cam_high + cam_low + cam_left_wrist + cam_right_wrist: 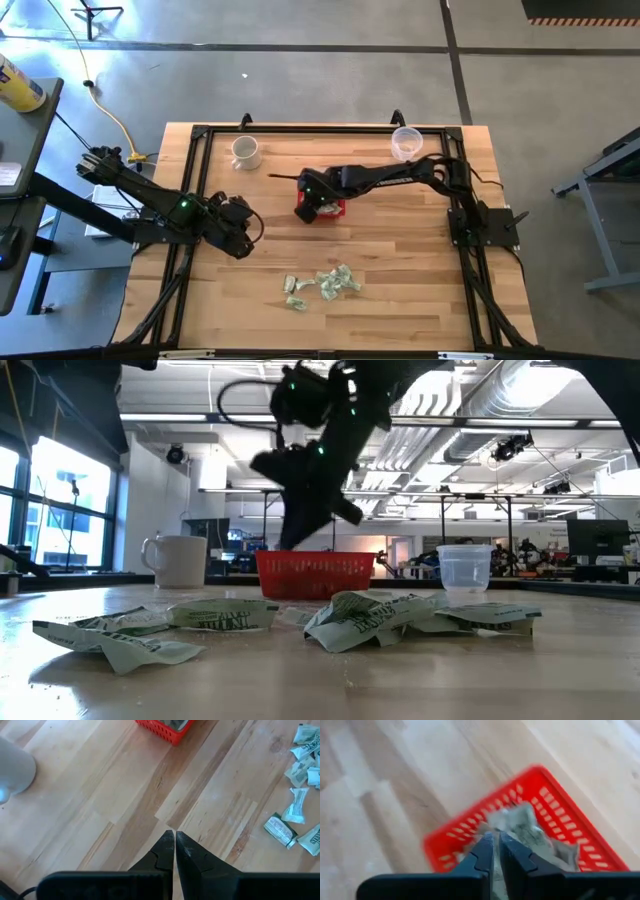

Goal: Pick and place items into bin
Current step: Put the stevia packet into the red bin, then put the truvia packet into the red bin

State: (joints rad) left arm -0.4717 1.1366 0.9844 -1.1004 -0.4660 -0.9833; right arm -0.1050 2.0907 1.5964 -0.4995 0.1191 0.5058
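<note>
Basket point(330, 209) sits about mid-table, bright red with mesh walls, and the right gripper point(312, 209) is hanging right over its left end with the fingers pinched together on nothing. In the right wrist view you can see pale wrinkly pieces point(530, 832) lying inside the basket just past those shut fingertips. From table height the right arm comes down to about the basket's rim.

Left gripper point(240, 243) is parked over bare wood toward the near-left, well apart from the basket, clenched shut and empty too.

The rest of the items point(322, 284) are scattered in a loose pile on the near side of the table, roughly centre, well clear of both grippers. In the low view they fill the foreground, crumpled green-and-white wrappers with print on them, and they hide the basket's bottom edge.

Other stuff around: a white mug point(245, 151) at the far left of the table and a clear plastic cup point(405, 143) at the far right, neither close to the basket. A black frame point(300, 130) runs around the tabletop edges.
</note>
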